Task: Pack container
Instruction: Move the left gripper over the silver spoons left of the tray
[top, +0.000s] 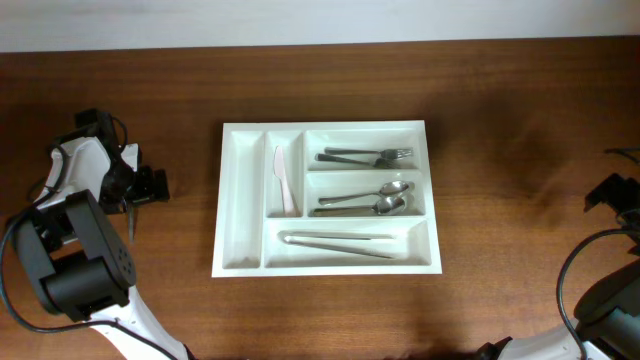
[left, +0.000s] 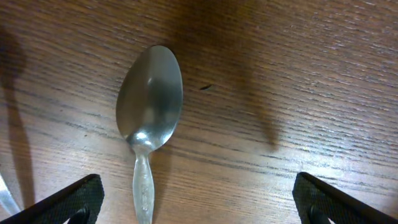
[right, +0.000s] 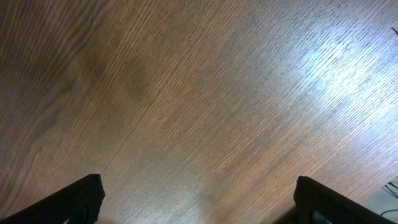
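Note:
The container (top: 232, 200), a large white tray with several compartments, sits mid-table. It holds a white knife (top: 283, 180), forks (top: 370, 156), spoons (top: 368, 200) and a long metal utensil (top: 335, 243). Left of the tray, my left gripper (top: 142, 187) hovers low over the table. In the left wrist view a metal spoon (left: 149, 102) lies on the wood, bowl away from me. Its handle runs back between the wide-open fingers (left: 69, 200), nearer the left one, touching neither. My left gripper (left: 196, 205) holds nothing. My right gripper (right: 205, 202) is open over bare wood at the far right (top: 610, 192).
A sliver of another shiny item (left: 5, 196) shows at the lower left edge of the left wrist view. Bare wooden tabletop (top: 520, 150) surrounds the tray. A pale wall strip runs along the table's far edge.

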